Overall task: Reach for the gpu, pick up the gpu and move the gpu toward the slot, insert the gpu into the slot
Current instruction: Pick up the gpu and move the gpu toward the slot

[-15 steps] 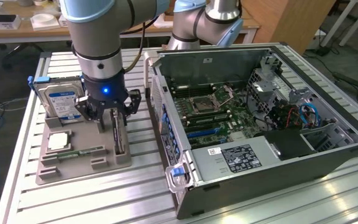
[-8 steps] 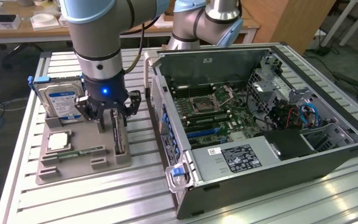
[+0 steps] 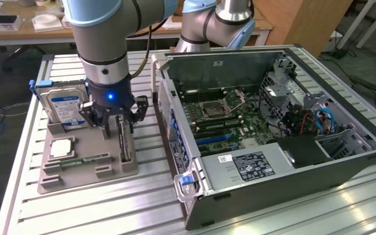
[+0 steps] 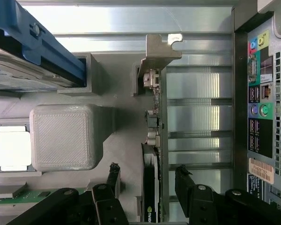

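The gpu (image 3: 124, 143) stands on edge in a grey holder (image 3: 109, 169) on the table, at the exterior view's left of the computer case. In the wrist view the gpu (image 4: 152, 187) runs lengthwise between my fingers, its silvery end bracket (image 4: 160, 51) at the far end. My gripper (image 3: 119, 125) hangs directly over the card, open; the gripper (image 4: 148, 172) straddles the card with a gap on each side of it. The slot (image 3: 213, 139) is a long strip on the green motherboard inside the open case.
A blue-labelled hard drive (image 3: 64, 105) stands in the holder beside the gripper. A processor chip (image 3: 62, 147) and a memory stick (image 3: 86, 160) lie in the same holder. The case's rear wall (image 3: 178, 147) rises close to the card. A second arm (image 3: 214, 24) stands behind the case.
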